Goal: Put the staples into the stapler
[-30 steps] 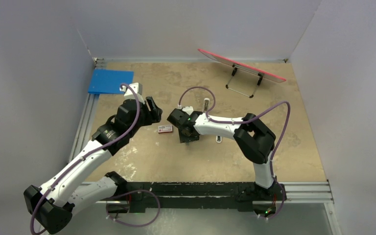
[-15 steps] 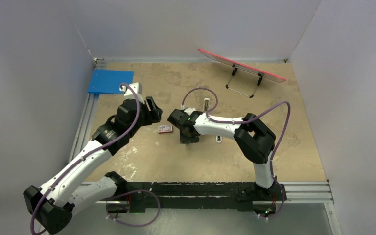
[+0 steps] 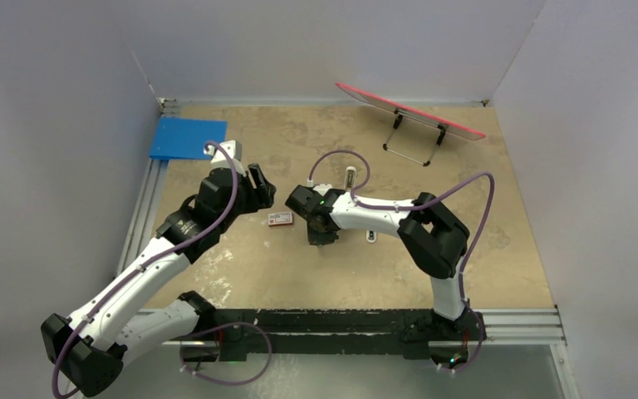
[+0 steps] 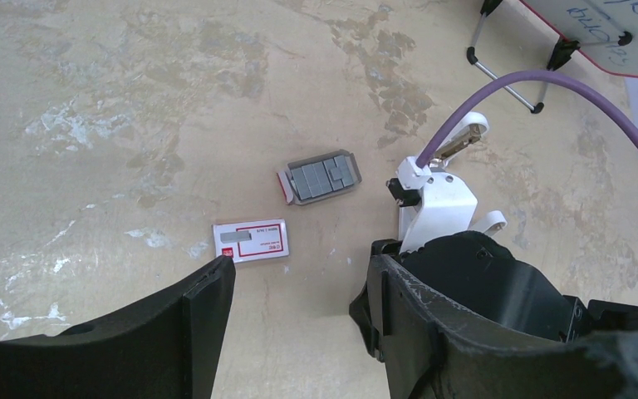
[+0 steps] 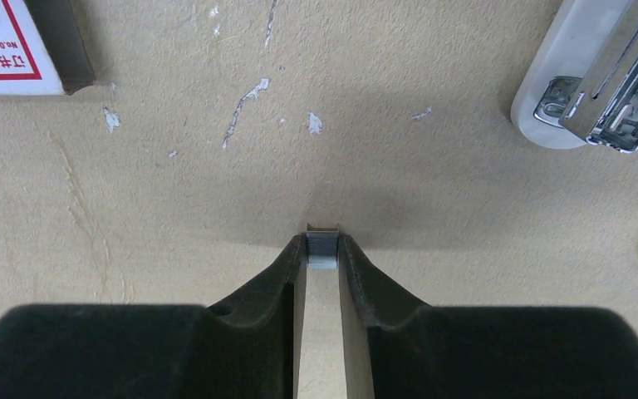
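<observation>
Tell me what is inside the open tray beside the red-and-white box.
Grey staple strips lie flat, side by side, in the tray. Anything beneath that top layer is covered. Apart from the tray, the right gripper pinches a separate staple piece.

Beige table (image 3: 299, 274): stapler (image 5: 552, 79), staple box (image 4: 251, 241)

— Anything legible on the table?
— The red-and-white box (image 5: 4, 41), in the right wrist view: "No.0012 STA", cut off by the frame edge, with Chinese characters beneath.
— And the whiteboard (image 4: 606, 37)?
— Blue handwriting, too scrawled to read. The box's label in the left wrist view is too small to read.
</observation>
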Robot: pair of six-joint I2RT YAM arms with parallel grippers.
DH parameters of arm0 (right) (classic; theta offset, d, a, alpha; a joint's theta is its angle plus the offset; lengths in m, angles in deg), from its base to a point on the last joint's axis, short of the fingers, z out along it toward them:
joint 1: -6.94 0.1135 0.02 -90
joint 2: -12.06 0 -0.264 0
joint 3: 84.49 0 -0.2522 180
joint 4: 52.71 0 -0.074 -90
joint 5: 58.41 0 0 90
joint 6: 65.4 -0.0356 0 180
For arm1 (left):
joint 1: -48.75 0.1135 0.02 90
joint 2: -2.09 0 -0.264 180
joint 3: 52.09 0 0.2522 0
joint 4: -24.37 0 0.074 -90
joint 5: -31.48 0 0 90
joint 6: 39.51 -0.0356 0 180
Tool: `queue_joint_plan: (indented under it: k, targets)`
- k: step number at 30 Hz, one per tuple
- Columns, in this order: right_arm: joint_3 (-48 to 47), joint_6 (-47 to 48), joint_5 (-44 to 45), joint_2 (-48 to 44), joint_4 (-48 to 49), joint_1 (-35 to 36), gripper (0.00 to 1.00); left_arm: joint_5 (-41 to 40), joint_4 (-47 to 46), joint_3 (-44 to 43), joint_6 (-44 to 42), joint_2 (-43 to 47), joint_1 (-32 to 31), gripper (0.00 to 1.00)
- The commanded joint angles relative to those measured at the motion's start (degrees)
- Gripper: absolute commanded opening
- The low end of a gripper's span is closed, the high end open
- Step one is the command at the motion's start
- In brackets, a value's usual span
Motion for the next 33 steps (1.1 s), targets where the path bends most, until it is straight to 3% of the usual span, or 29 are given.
queue_joint_plan:
  k: [1,3,5,19,27,33]
  targets:
    - [0.60,-0.12,-0.93,-1.57,-1.38,0.23,0.26,-0.24,-1.88,0.38,0.69,0.28,0.42,0.60]
    - [0.41,-0.49,0.29,-1.89,-1.69,0.15,0.37,-0.27,-1.83,0.38,0.62,0.17,0.43,0.60]
    - [0.27,-1.27,0.57,-1.93,-2.00,-0.38,0.39,-0.31,-1.88,0.36,0.60,0.17,0.42,0.60]
    - [-1.83,-2.32,3.04,0.57,-2.38,-1.10,0.32,-0.15,-1.88,0.35,0.69,-0.03,0.40,0.60]
    - [-2.02,-1.66,3.91,0.50,-0.50,-1.70,0.34,-0.06,-1.88,0.38,0.78,-0.20,0.40,0.60]
    - [-1.88,-1.08,1.92,0.79,0.23,-1.58,0.29,-0.15,-1.88,0.38,0.78,-0.13,0.45,0.60]
